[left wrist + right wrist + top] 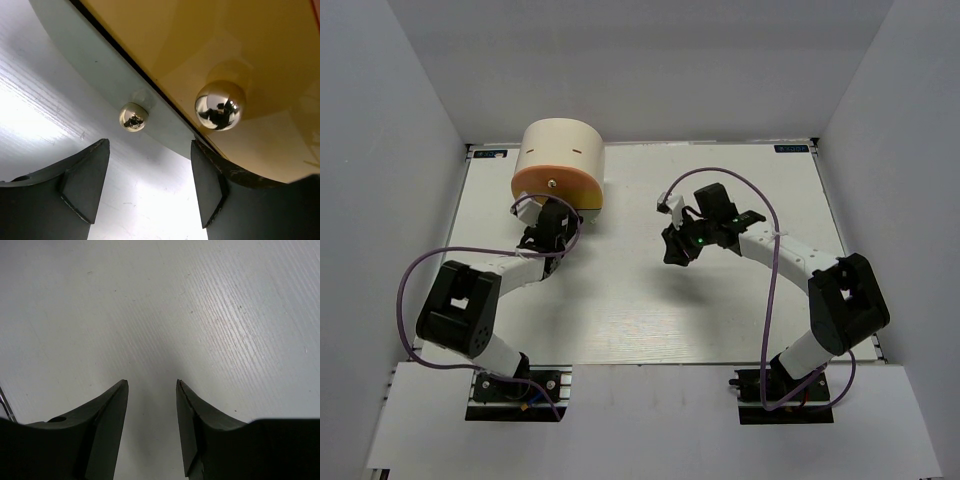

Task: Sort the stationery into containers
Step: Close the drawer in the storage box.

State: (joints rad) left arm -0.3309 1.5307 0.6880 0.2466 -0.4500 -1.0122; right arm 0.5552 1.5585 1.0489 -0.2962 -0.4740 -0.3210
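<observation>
At the front of the drum (560,160), far-left on the table (720,300), left gripper (150,145) is hovering spread by the knob (133,116), likely lining up a drawer pull; right gripper (152,384) is hanging spread, empty; no stationery visible.

The drum (560,145) was cream with an orange front (556,187); the table (620,310) white, faintly streaked; the cables (770,300) purple.

My white wood-grain tabletop (650,300) carries the cream drum (560,150), standing upright at the far left, its orange front facing my bases.
</observation>
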